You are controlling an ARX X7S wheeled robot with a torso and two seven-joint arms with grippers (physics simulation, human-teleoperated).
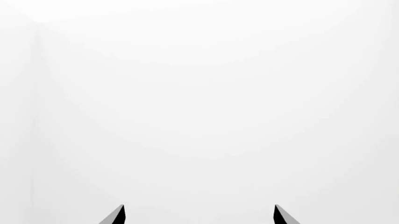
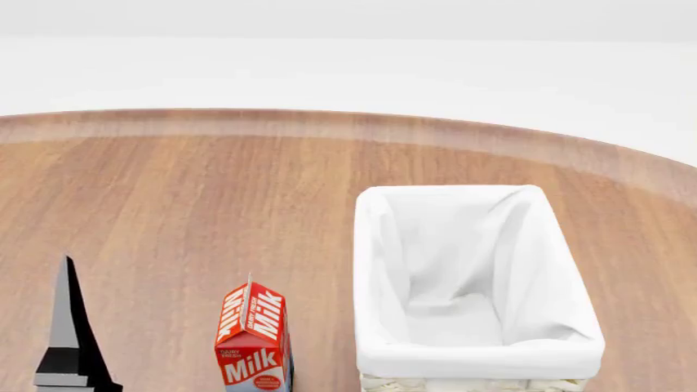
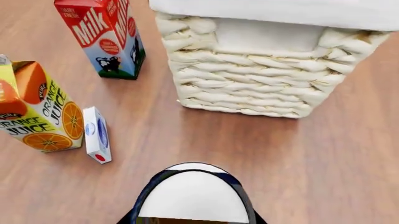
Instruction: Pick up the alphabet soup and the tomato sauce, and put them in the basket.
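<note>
Left wrist view: the left gripper point(image 1: 199, 215) spread, facing blank white room.

Head view: a wooden table point(image 2: 163, 212), white beyond — the basket point(image 2: 479, 359) beside a milk carton point(image 2: 254, 343).

Right wrist view: the alphabet soup point(image 3: 193, 193) close below the camera; whether the right gripper pinches it, I cannot tell.

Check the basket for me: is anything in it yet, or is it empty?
Empty as far as shown. In the head view the basket shows only bare white lining down to its floor, with no can inside; its near inner corner is hidden behind the rim.
</note>
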